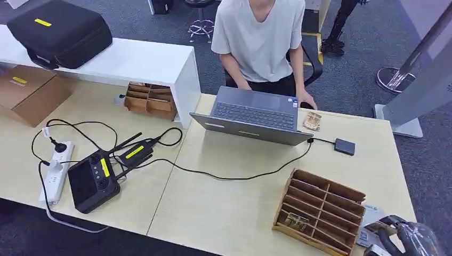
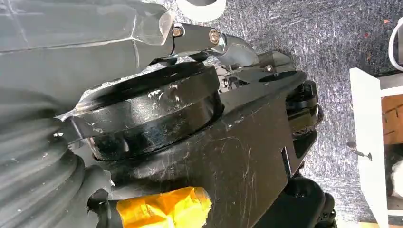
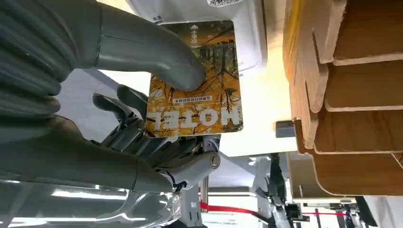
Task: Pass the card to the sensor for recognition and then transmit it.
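Observation:
A hotel card printed with orange autumn trees is pinched in my right hand, the thumb pressing on its face and the darker fingers behind it. The card's far end lies over the white sensor unit; I cannot tell whether they touch. From the head view, the right hand is at the table's near right corner, beside the white sensor. My left hand hangs down by my body with nothing in it, and its finger pose is unclear.
A slotted wooden card rack stands just left of the sensor, with a card in a near slot. A person sits behind an open laptop. Cables, a black controller and a power strip lie at left.

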Controlling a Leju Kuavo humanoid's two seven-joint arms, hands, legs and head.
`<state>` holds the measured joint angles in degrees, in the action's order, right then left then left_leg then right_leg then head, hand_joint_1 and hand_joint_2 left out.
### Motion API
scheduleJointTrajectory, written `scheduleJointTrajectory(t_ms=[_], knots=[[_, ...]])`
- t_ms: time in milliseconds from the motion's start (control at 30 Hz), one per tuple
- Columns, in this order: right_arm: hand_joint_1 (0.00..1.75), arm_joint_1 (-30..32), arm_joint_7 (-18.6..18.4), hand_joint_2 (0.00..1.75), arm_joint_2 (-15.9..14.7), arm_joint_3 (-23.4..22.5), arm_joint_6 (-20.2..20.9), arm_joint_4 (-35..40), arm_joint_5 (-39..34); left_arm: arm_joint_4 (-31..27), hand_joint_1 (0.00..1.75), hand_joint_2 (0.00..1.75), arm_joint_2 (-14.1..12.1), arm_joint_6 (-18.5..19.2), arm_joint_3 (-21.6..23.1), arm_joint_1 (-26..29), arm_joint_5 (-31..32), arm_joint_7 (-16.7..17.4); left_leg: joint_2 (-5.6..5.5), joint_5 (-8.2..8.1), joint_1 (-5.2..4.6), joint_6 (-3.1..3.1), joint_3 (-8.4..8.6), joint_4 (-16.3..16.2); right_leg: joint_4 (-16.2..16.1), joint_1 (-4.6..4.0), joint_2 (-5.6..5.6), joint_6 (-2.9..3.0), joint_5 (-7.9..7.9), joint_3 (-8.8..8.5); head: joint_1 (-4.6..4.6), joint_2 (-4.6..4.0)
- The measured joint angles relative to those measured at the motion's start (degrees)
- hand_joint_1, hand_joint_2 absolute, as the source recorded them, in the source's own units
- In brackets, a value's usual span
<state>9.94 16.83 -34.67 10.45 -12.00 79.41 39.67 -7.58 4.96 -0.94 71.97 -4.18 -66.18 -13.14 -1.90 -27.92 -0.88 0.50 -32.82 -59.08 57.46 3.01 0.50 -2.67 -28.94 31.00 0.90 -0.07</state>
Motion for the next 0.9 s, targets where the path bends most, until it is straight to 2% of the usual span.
scheduleJointTrajectory(t_ms=[100,200,333,467,667,767,833,900], knots=[[1.75,-0.9,0.6,1.75,-0.5,0.1,-0.2,0.6,0.8,0.0,0.00,1.75,0.0,0.0,0.0,0.0,0.3,0.0,0.04,0.00,-0.02,0.00,-0.06,0.0,0.0,0.01,-0.03,0.00,0.01,0.03,0.02,0.00],[1.75,-5.4,0.8,1.75,-1.8,0.1,1.2,2.2,0.9,0.0,0.00,1.75,0.0,0.0,0.0,0.0,0.6,0.1,0.24,0.01,-0.03,0.00,-0.05,0.0,0.0,0.02,-0.24,-0.01,0.13,0.10,0.00,0.00],[1.75,-14.8,1.4,1.75,-3.1,0.9,3.8,3.4,1.2,0.0,0.00,1.75,0.0,0.0,0.0,-0.1,1.2,0.5,0.32,0.10,-0.02,0.00,-0.03,0.0,0.0,0.02,-0.37,-0.05,0.23,0.11,0.00,0.00],[1.75,-25.5,1.2,1.75,-3.4,3.5,5.0,3.8,1.6,0.0,0.00,1.75,0.0,0.0,0.0,-0.1,1.6,0.6,0.31,0.15,-0.02,-0.02,0.00,0.0,0.0,0.02,-0.37,-0.04,0.25,0.12,0.00,0.00],[1.75,-40.7,-2.2,1.75,-3.4,10.1,7.7,3.8,1.1,0.0,0.00,1.75,0.0,0.1,0.0,-0.2,2.0,0.9,0.24,0.19,-0.01,-0.01,-0.12,0.0,0.1,0.01,-0.30,-0.04,0.25,0.12,0.02,0.00],[1.75,-49.0,-4.2,1.75,-0.8,14.7,11.1,2.2,2.4,0.0,0.00,1.75,0.0,0.2,0.0,-0.3,2.7,1.2,0.34,0.19,0.00,-0.02,-0.15,0.0,0.1,0.00,-0.42,-0.02,0.26,0.17,0.02,0.00],[1.75,-54.8,-6.9,1.75,3.2,18.7,12.1,-0.9,3.6,0.0,0.00,1.75,0.0,0.4,0.0,-0.5,3.3,1.8,0.53,0.19,0.01,-0.03,-0.06,0.0,0.2,0.00,-0.59,0.02,0.29,0.19,0.02,0.00],[1.75,-59.0,-9.9,1.75,8.1,22.3,11.5,-4.7,4.1,0.0,0.00,1.75,-0.1,0.9,0.0,-0.7,4.0,2.7,0.51,0.23,0.03,-0.08,-0.01,0.0,0.2,-0.02,-0.59,0.03,0.29,0.20,0.00,0.00]])
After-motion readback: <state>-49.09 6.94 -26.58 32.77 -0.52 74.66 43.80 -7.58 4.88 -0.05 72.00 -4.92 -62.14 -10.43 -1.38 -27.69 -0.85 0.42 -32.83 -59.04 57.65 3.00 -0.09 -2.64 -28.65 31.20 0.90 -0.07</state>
